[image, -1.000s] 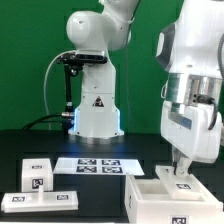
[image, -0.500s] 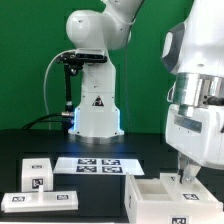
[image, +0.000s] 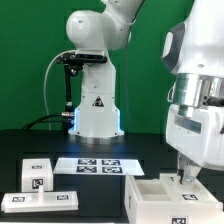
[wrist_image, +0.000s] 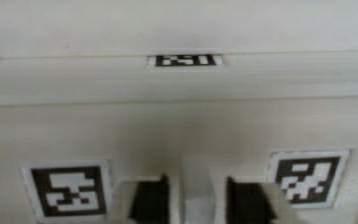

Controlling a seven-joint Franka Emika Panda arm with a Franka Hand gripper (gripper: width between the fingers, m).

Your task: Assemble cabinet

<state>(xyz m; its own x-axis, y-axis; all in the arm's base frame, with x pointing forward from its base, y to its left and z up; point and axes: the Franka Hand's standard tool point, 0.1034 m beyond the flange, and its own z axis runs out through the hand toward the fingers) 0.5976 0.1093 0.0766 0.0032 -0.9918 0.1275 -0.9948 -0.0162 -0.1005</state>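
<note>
Table (image: 15,150) black. Arm (image: 195,90) hangs over its near edge, at the exterior view's right. Cabinet box (image: 150,198) sits at that near corner; loose panels (image: 40,202) lie at the opposite near corner, well apart. Gripper (image: 186,175) low on the box's tagged top, fingers (wrist_image: 149,200) narrowly parted; cannot tell whether they hold anything.

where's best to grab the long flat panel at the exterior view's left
Probably across its short width near mid-length, straight down from above: the flat panel lies flat on the table, long and low, so its two long edges are the faces the fingers could span.
</note>
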